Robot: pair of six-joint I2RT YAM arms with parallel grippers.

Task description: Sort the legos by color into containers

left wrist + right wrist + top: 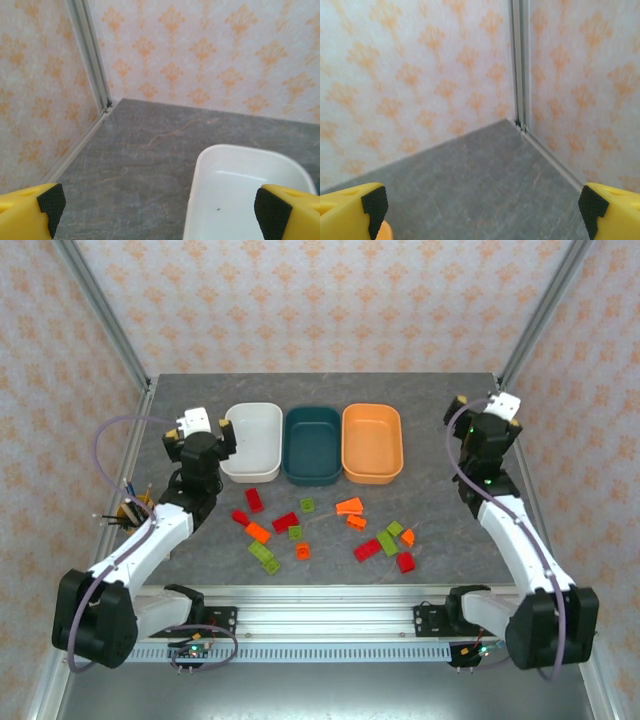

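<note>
The legos lie scattered on the grey table in front of the tubs: red ones (285, 522), orange ones (349, 506) and lime green ones (386, 540). Behind them stand three containers in a row: white (252, 440), dark teal (312, 445), orange (372, 443). My left gripper (212, 436) hovers at the white tub's left edge, open and empty; its wrist view shows the wide-apart gripper (160, 207) over the tub's rim (200, 175). My right gripper (483, 412) is raised right of the orange tub, open (482, 205), above bare table near the back right corner.
A small holder with tools (132, 510) sits at the table's left edge by the left arm. A metal rail (320, 605) runs along the near edge. Patterned walls and frame posts (530, 315) close in the back and sides.
</note>
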